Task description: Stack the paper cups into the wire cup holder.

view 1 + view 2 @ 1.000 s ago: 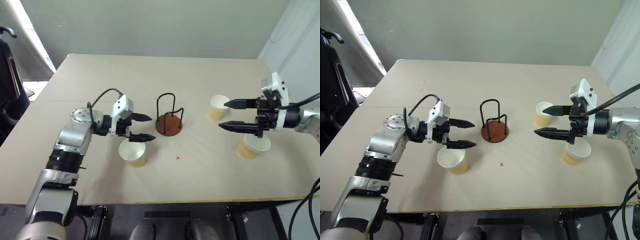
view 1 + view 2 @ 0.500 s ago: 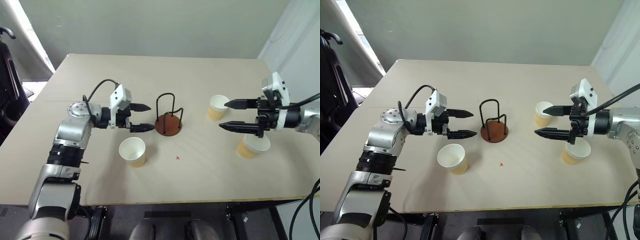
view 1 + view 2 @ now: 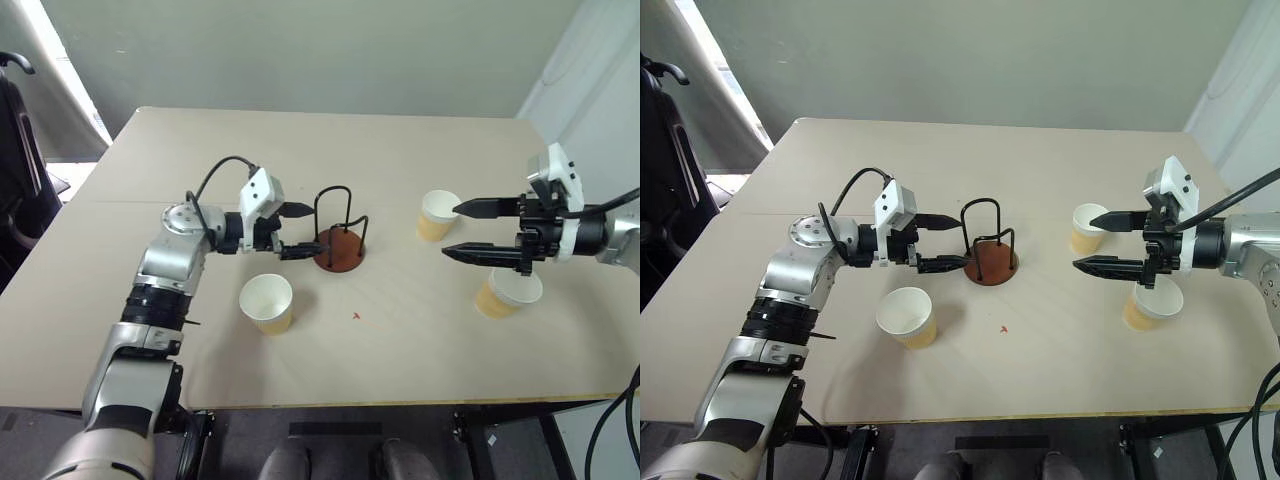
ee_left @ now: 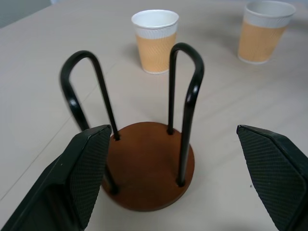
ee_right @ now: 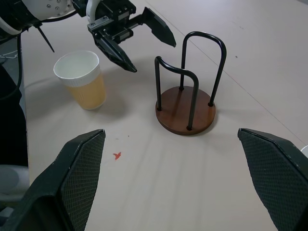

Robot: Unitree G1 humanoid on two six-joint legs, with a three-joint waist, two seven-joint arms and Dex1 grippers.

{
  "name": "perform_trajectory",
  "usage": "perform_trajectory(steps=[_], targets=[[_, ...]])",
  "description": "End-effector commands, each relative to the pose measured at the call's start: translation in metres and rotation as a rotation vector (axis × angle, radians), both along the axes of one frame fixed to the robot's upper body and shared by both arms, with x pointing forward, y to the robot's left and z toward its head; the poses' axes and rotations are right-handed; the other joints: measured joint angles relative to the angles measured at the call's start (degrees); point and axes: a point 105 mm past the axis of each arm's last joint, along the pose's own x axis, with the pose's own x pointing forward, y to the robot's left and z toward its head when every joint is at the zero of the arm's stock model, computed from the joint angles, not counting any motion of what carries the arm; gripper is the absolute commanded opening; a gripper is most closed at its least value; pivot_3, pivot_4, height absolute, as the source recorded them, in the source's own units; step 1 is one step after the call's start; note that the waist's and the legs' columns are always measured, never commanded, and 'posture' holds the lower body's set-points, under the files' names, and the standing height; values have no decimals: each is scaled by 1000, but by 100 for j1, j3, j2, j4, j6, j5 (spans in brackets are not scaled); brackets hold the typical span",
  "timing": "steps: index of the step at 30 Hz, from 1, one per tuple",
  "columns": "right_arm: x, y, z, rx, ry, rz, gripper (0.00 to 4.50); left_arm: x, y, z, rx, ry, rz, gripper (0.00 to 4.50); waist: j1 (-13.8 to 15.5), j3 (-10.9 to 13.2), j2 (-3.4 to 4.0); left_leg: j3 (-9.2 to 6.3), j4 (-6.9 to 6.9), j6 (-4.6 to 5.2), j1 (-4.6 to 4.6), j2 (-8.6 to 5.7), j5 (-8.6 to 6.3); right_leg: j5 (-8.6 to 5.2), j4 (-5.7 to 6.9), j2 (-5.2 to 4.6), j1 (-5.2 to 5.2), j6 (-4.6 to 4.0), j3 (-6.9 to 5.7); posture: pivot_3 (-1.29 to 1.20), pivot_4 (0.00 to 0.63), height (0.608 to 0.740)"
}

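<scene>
both grippers spread empty, left gripper (image 3: 303, 231) fingers just beside wire cup holder (image 3: 338, 248), right gripper (image 3: 468, 231) between two paper cups (image 3: 436, 215)

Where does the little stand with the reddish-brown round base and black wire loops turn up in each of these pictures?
Left eye view: the reddish-brown wire stand sits mid-table, just off the left gripper.
Right eye view: mid-table too.
Left wrist view: centred, low.
Right wrist view: centre, slightly right.
Shared landmark: the tan paper cup nearest the left arm, also in the right wrist view.
</scene>
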Motion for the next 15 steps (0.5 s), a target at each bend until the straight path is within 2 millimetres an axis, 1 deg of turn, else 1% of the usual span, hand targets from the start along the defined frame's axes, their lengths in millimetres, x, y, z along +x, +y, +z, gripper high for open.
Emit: perform_trajectory(steps=[1,4,7,15], targets=[[-5,-1,13,0,-51,10,4500,-3,-6,9,-1,-35,-34,4478,1,0,0,0,0,0,0,0,0,0,0,0,0,0,0,0,150,740],[-4,-1,12,2,-53,8,4500,4,-16,12,-8,-87,-14,4478,29,0,0,0,2,0,0,-1,0,0,0,0,2,1,-3,0,150,740],[-4,-1,11,4,-52,7,4500,4,-27,13,-28,-93,-32,4478,45,0,0,0,6,0,-3,-2,0,1,-1,-1,2,3,-2,0,150,740],[-9,4,9,6,-36,30,4500,5,-35,5,-9,-82,-56,4478,38,0,0,4,5,0,-2,-1,0,1,1,2,1,4,-6,0,150,740]])
